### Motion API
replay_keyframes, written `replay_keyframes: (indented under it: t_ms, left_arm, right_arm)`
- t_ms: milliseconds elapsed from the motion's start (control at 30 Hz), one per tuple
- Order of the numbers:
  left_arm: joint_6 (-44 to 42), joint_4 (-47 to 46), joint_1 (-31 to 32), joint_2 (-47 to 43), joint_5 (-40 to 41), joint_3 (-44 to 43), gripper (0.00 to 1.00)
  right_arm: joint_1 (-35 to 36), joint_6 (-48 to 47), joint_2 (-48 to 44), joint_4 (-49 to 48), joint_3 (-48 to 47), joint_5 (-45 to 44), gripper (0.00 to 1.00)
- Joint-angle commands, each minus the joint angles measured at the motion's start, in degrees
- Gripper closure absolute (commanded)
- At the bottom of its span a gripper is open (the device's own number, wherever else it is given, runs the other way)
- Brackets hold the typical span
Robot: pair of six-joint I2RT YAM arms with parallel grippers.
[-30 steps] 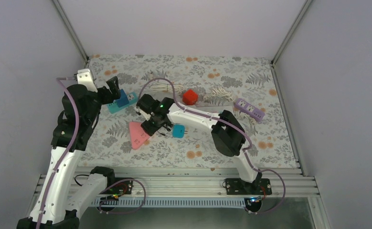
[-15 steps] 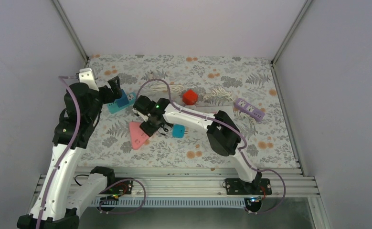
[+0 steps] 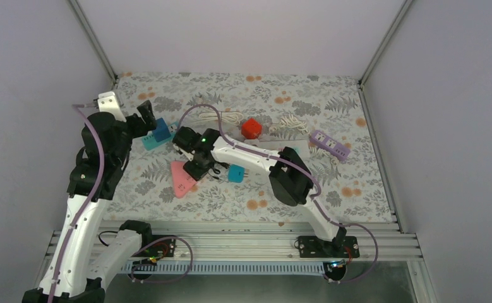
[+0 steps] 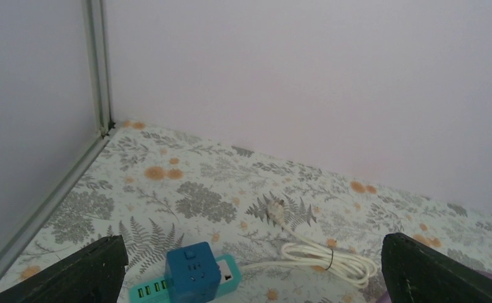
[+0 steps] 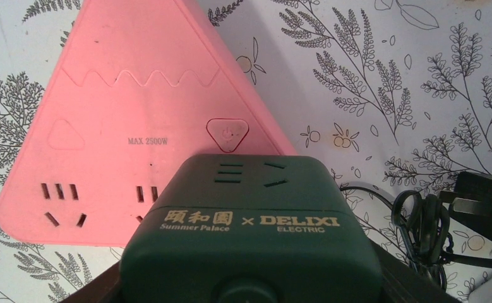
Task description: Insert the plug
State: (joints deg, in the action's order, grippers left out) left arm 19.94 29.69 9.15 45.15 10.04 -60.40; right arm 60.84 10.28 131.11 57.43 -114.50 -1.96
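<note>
From above, the right gripper [image 3: 197, 167] is seen to have stayed nearly in place over the last second, so that it still overlaps the right edge of the pink power strip [image 3: 179, 183]. Alignment for insertion is judged under way, not finished. The left gripper [image 3: 148, 118] is parked by the blue cube [image 3: 161, 130], much as before. In the left wrist view its fingers [image 4: 79, 274] are spread wide, with nothing between them. In the right wrist view a green adapter block [image 5: 249, 246] is pinched and hung over the strip, one socket group [image 5: 145, 192] being partly covered by it. The fingers are almost wholly masked, its pins cannot be seen, and a black plug [image 5: 486, 202] is cut off at the right edge.
</note>
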Motion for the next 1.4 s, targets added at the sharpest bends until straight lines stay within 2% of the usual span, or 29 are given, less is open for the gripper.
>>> replay_keyframes:
  t_ms: [0, 233, 467, 600, 767, 867, 1067, 1233, 1267, 1333, 1367]
  left_arm:
    - [-0.3, -0.2, -0.2, -1.0, 3.1, -1.0, 0.0]
    - [-0.3, -0.6, -0.2, 0.3, 3.6, -1.5, 0.0]
    - [-0.4, -0.7, -0.2, 1.1, 3.7, -2.4, 0.0]
    - [-0.6, -0.4, -0.1, 1.4, 3.7, -3.4, 0.0]
    - [-0.4, 0.6, -0.1, 2.0, 2.5, -4.2, 0.0]
    - [-0.4, 1.0, -0.1, 2.0, 2.1, -4.4, 0.0]
    - [-0.8, 0.4, -0.2, 2.2, -1.4, -3.3, 0.0]
    - [-4.0, -8.3, -0.1, -0.7, -10.5, 3.6, 0.0]
    - [-4.4, -9.6, -0.2, -1.4, -12.3, 4.5, 0.0]
    - [-4.6, -11.3, -0.1, -1.9, -14.6, 5.3, 0.0]
    - [-4.6, -11.9, -0.2, -1.9, -15.3, 5.6, 0.0]
  right_arm:
    - [0.3, 1.2, 9.7, 6.5, 3.9, -3.4, 0.62]
    - [0.2, 2.5, 8.1, 2.8, 2.4, -2.2, 0.59]
    - [0.2, 3.1, 5.7, -0.7, -0.2, -2.7, 0.52]
    - [0.2, 1.2, -0.2, -6.8, 1.9, -0.5, 0.38]
    - [0.2, -0.6, -7.8, -13.6, 6.1, -0.2, 0.11]
    - [0.2, -0.9, -13.0, -18.2, 12.0, -0.1, 0.04]
    - [-0.8, 2.9, -25.5, -27.0, 26.6, -5.2, 0.02]
    - [-1.9, 9.5, -33.1, -28.6, 39.3, -11.3, 0.03]
    - [-2.2, 10.4, -33.8, -28.4, 41.5, -11.1, 0.06]
    - [-3.1, 11.5, -34.7, -27.9, 45.4, -9.2, 0.2]
    - [-3.6, 11.8, -34.8, -27.7, 46.6, -7.7, 0.22]
